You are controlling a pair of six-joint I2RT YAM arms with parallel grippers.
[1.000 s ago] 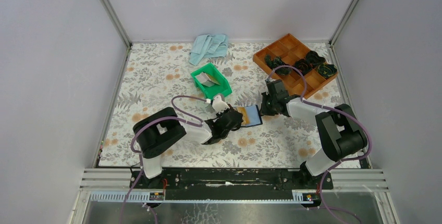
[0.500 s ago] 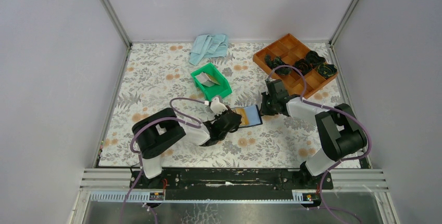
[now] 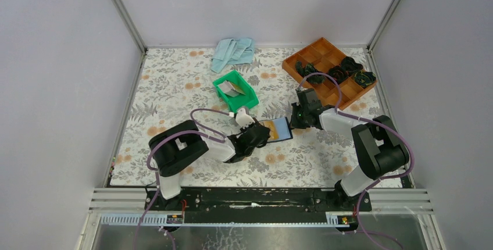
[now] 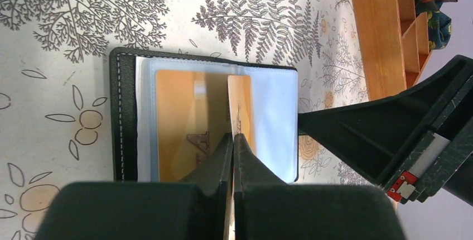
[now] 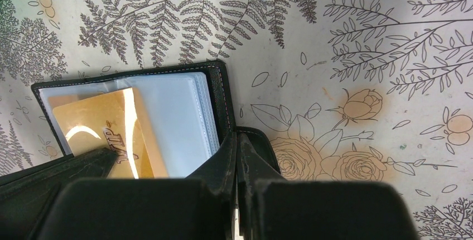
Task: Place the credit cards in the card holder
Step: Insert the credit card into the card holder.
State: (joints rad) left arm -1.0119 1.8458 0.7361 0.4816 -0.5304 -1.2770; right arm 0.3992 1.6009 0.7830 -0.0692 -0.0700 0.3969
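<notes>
Over holder (image 4: pixel 116 118) | left gripper (image 4: pixel 232 142) pinches card (image 4: pixel 240 100) edge-on | right gripper (image 5: pixel 236 156) clamps holder's edge | I fear the card misses the sleeve (image 4: pixel 276 128), buckles if tilted.

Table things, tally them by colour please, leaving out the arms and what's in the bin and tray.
Green: 1, bin
Brown: 1, tray
Blue: 1, cloth
Black: 1, card holder
Gold: 2, sleeved card, card in left hand
Total: 6

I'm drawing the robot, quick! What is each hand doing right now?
Left hand: closed, pinching a gold card.
Right hand: closed, pinching the card holder by its edge.
</notes>
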